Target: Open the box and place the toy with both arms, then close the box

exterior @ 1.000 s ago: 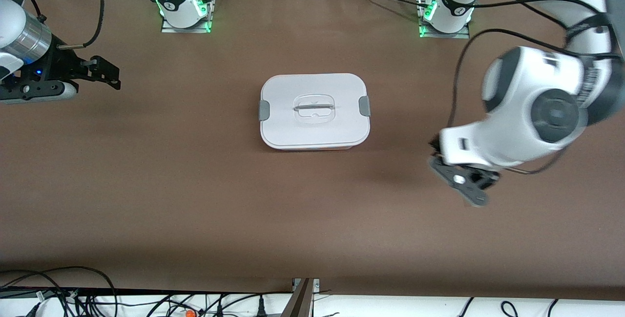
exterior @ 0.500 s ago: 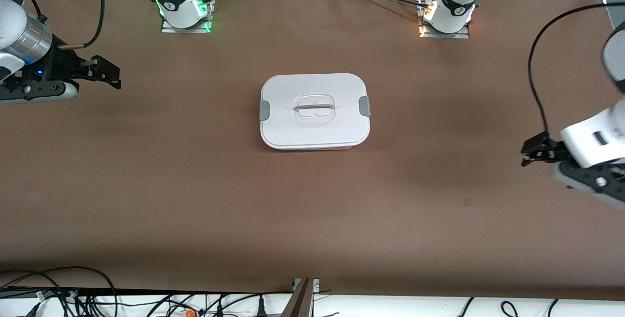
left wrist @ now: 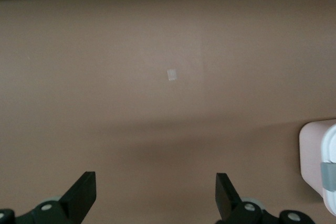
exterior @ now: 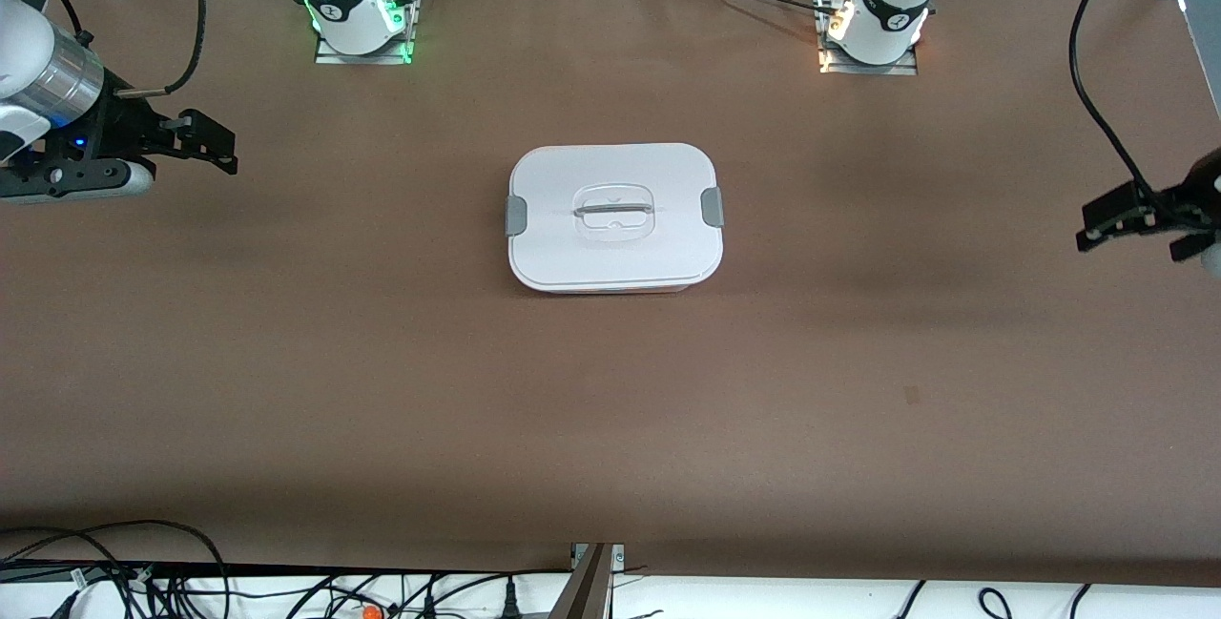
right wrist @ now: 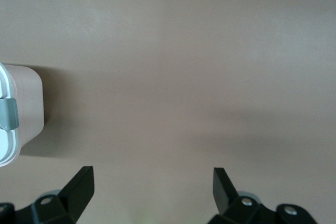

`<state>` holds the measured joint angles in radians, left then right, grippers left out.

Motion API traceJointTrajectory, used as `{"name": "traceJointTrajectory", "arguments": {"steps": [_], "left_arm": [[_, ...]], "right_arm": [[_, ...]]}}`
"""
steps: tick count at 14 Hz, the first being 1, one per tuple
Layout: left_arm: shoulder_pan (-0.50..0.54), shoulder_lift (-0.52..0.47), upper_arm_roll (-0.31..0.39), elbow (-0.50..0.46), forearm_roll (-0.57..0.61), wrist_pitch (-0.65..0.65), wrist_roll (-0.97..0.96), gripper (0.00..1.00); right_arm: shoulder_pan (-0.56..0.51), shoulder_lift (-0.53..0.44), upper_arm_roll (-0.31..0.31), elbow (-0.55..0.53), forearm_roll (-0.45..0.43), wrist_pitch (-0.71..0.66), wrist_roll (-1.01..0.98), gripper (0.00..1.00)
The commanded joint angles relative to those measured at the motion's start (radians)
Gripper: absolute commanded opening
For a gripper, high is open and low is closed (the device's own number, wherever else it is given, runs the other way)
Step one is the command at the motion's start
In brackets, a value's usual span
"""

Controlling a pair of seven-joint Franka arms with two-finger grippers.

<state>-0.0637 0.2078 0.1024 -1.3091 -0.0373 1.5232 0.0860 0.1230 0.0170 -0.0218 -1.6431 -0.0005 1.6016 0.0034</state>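
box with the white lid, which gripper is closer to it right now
Right. The right gripper is over the right arm's end of the table; the left gripper is over its own end, farther from the box.

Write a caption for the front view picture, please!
Closed box sits mid-table; open left gripper moves up and away at one end and right gripper waits at the other.

A robot lab: two arm bases bolted to a brown-covered table, loose cables along its edge.
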Motion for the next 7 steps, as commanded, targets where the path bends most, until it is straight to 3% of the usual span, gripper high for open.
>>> {"name": "traceJointTrajectory", "arguments": {"steps": [1,7], "left_arm": [[0.082,-0.1,-0.088,-0.151,-0.004,0.006,-0.025,1.0],[0.087,-0.067,-0.082,-0.136,0.002,-0.021,-0.022,1.0]], "right_arm": [[-0.003,-0.014,0.0,-0.004,0.017,-0.014,-0.005,1.0],[-0.003,-0.014,0.0,-0.007,0.017,-0.002,0.001,1.0]]}}
